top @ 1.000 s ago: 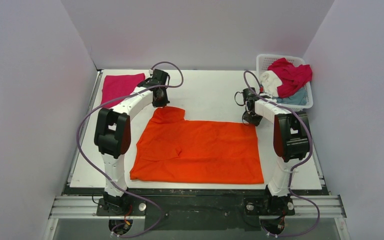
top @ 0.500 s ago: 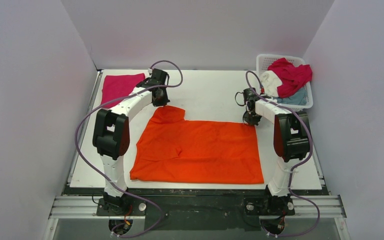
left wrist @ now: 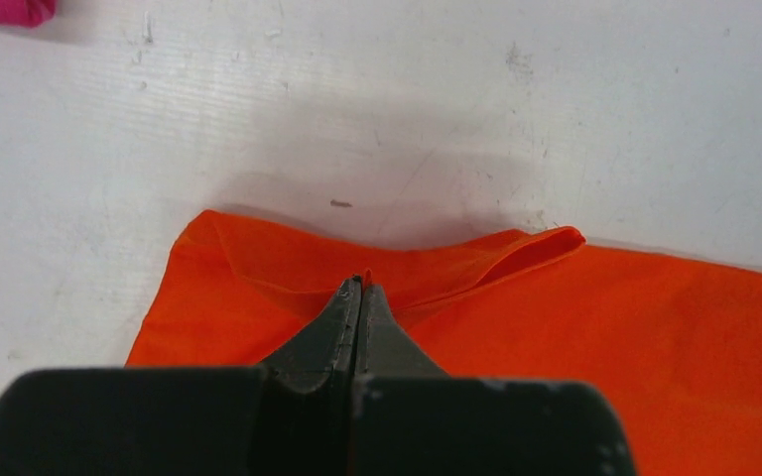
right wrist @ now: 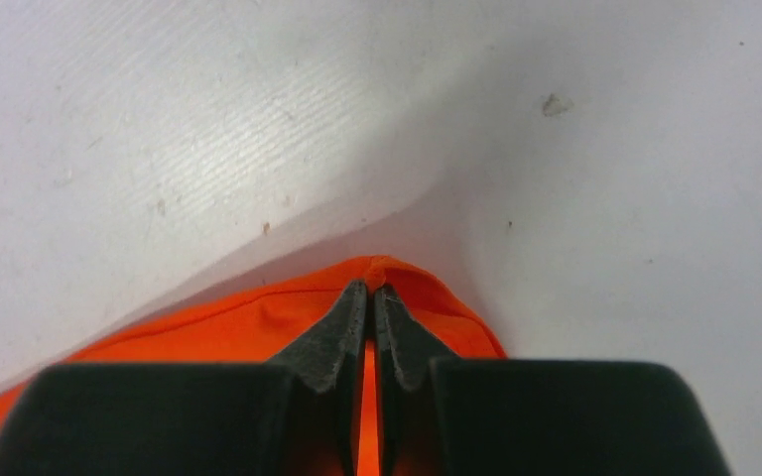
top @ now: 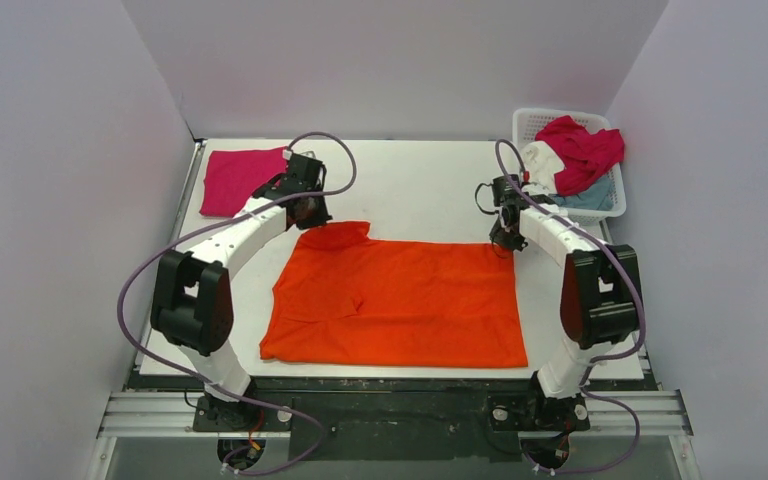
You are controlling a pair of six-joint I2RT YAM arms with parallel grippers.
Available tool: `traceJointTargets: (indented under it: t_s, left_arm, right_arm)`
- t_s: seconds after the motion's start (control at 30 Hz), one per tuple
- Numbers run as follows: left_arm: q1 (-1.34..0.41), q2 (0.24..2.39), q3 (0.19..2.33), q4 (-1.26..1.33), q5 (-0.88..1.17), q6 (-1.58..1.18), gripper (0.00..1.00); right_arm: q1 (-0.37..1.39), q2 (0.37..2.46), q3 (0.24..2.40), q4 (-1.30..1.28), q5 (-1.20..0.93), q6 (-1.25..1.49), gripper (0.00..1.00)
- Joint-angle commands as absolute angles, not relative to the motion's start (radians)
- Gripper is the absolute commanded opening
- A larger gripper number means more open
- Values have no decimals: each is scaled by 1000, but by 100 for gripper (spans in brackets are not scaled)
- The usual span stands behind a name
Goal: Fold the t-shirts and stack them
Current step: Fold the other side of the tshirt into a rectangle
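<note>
- The orange t-shirt [top: 395, 300] lies spread flat in the middle of the table [top: 420, 180]; its near hem runs along the near edge, and its far edge is under the two grippers.
- The left gripper [left wrist: 360, 288] is pressed together on the far left part of the shirt, beside a small rolled fold of cloth; a thin ridge of orange shows between the tips, so I judge it is pinching the cloth.
- The right gripper [right wrist: 370, 290] is closed on the far right corner; the orange cloth rises a little at its tips, which suggests a real pinch.
- The step in hand, as I judge it, is to bring the far edge over toward the near hem; to do it well, both arms should lift together and to the same height, so that the edge between them stays straight and lightly stretched.
- The cloth should be carried low and laid down edge on edge before the grippers release; pulling too far apart could slip the thin cloth out of a pinch.
- The left side needs care; the wrinkle near the middle left may travel into the fold.
- A folded magenta-pink t-shirt [top: 235, 180] lies at the far left corner; I take it for the place of the stack.
- The white basket [top: 560, 115] at the far right holds a crimson t-shirt [top: 585, 150] with white and grey-blue cloth under it.
- No brand, label or readable writing is visible on the shirts, the basket or the arms.
</note>
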State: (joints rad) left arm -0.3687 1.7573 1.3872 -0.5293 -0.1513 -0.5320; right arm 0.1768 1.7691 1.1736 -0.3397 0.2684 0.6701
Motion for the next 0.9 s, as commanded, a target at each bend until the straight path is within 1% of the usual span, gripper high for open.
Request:
traceJointTargets:
  t_s: [0.0,0.47,0.67,0.87]
  left_arm:
    - [-397,1641,1290,-468,-137,-569,0]
    - [-457,1300,984,-550,-210,-673,0]
    - [-470,1181,896,-617,-213,-716,0]
    - [-492,1056,832,-684,-219,-761,0]
  right_arm:
    - [216,1657,1107,-366,263,617,0]
    - [285,1431,957,-410,291,609,0]
    - [285,1357,913,-443,299,584,0]
    - [285,1324,898,-471,287,568,0]
